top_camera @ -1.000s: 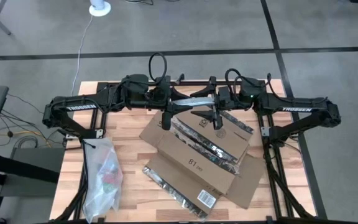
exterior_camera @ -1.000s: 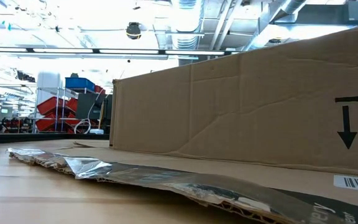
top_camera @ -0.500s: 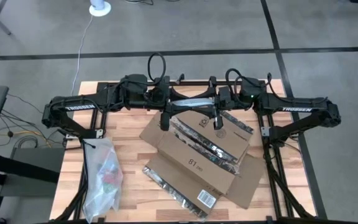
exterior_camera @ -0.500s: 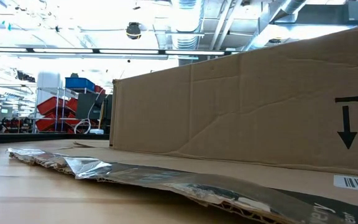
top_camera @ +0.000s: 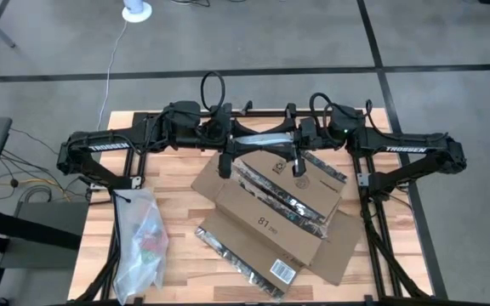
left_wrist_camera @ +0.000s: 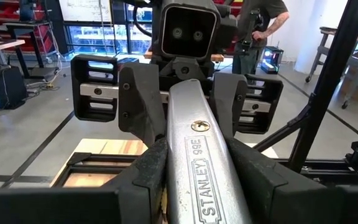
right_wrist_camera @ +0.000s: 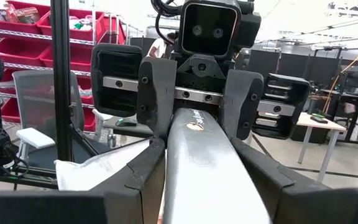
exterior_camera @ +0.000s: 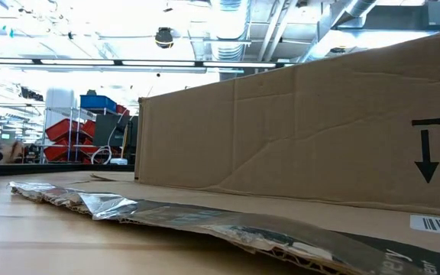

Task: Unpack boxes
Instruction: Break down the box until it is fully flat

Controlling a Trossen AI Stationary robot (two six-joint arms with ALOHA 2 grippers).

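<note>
The brown cardboard box (top_camera: 270, 208) lies opened out on the wooden table, its wall (exterior_camera: 296, 130) filling the low view and a torn dark tape strip (exterior_camera: 205, 221) lying in front of it. Above the box's far part a silver Stanley utility knife (top_camera: 266, 139) hangs level between both arms. My left gripper (top_camera: 243, 144) is shut on its left end and my right gripper (top_camera: 289, 140) on its right end. My left gripper pinches the knife's left end (left_wrist_camera: 197, 177) between its two fingers. It comes in level from the table's left, fingers lying along the knife. The knife is lifted clear above the box. My right gripper pinches the knife's right end (right_wrist_camera: 197, 162) between its two fingers. It comes in level from the table's right, fingers along the knife and facing the left gripper (right_wrist_camera: 194, 99).
A clear plastic bag (top_camera: 139, 242) with coloured contents lies at the table's near left. The box's flaps spread toward the near right corner (top_camera: 339, 255). Bare wood (top_camera: 173, 174) shows at the left between the bag and the box. A person stands in the room beyond.
</note>
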